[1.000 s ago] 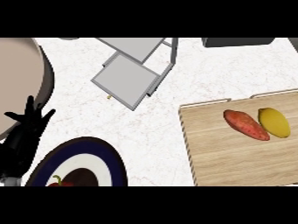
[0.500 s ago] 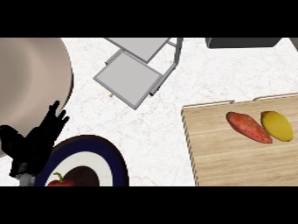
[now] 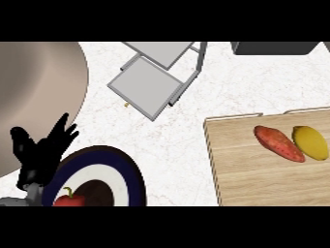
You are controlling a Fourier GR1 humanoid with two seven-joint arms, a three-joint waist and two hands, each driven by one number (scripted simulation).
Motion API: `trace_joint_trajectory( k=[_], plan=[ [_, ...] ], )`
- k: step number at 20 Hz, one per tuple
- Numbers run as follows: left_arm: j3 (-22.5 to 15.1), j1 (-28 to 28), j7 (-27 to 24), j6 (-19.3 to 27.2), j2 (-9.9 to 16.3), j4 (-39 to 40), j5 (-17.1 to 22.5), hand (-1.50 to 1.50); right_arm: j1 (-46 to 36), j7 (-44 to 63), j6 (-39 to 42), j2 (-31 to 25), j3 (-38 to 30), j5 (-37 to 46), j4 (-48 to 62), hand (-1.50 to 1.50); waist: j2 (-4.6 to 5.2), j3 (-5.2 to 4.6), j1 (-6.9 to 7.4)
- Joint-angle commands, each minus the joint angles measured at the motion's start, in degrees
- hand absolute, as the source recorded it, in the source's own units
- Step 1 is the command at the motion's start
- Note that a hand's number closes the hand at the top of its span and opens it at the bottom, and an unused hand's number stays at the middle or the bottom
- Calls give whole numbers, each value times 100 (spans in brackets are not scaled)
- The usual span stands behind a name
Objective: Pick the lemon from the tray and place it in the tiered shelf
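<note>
A yellow lemon (image 3: 311, 142) lies on the wooden tray (image 3: 253, 169) at the right, touching a reddish sweet potato (image 3: 278, 143) on its left. The grey tiered shelf (image 3: 157, 75) stands at the upper middle of the counter, well left of the tray. My left hand (image 3: 42, 150) shows at the lower left, open with fingers spread upward, far from the lemon and holding nothing. My right hand is out of sight.
A dark blue and white plate (image 3: 121, 174) with a red pepper (image 3: 68, 198) on it sits beside my left hand. A large beige round surface (image 3: 24, 97) fills the left side. A dark box (image 3: 275, 47) stands at the top right.
The whole view has shifted to the right. My left hand has drifted rightward and a little lower, closer to the plate. Lemon and sweet potato stay on the tray.
</note>
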Motion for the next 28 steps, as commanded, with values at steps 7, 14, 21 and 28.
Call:
trace_joint_trajectory(
  k=[7,14,21,28],
  plan=[
    [55,44,66,-95,-255,450,-172,0,399,1052,-127,386,264,649,-931,-150,21,-36,-63],
    [127,-172,97,-109,-437,491,-339,0,276,874,-105,716,238,1332,-539,-150,33,-34,-22],
    [591,-448,349,-448,-66,712,-295,0,230,904,-369,1334,548,2082,-470,-150,38,-34,-13],
    [621,-322,479,-510,-240,472,-304,0,109,596,-537,1563,557,2883,163,-150,41,-32,12]
  ],
)
